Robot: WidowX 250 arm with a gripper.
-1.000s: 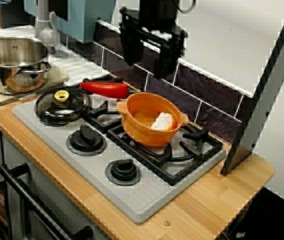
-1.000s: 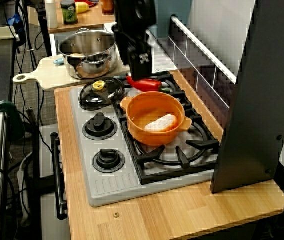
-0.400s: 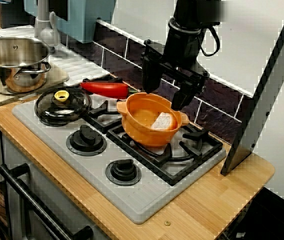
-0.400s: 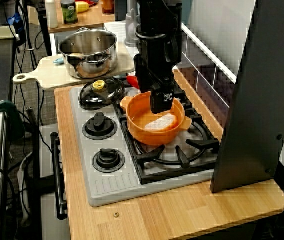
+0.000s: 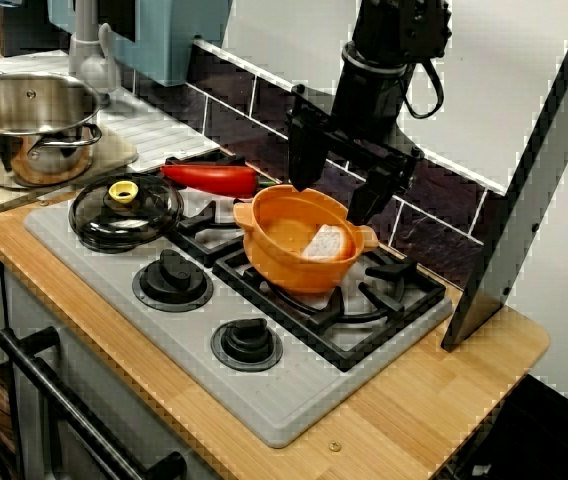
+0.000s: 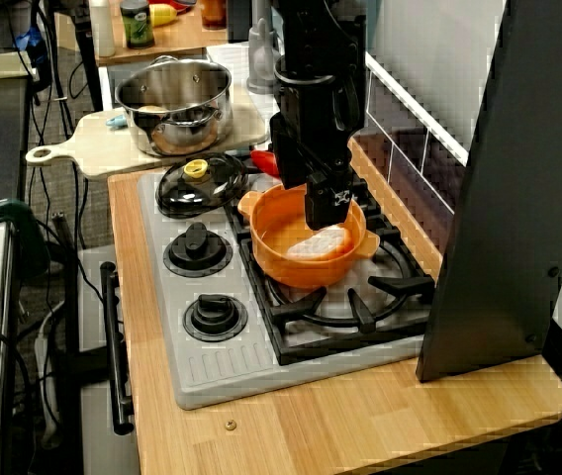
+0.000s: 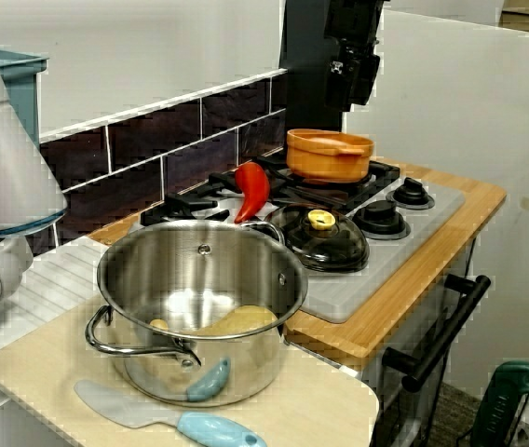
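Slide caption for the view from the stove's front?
Open gripper above an orange pot holding a white block on the stove; red pepper and lid nearby.

orange pot point(image 5: 282, 262); seemingly white piece point(image 5: 326, 242) in it; red pepper point(image 5: 209, 178); black gripper point(image 5: 334, 196).

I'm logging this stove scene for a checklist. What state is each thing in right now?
gripper, open, above the orange pot, not touching.
orange pot, upright, lidless, on the stove, white piece inside.
glass lid, knob-up, lying on the stove.
red pepper, lying on its side at the stove's back.
steel pot, upright, uncovered, on the cutting board.
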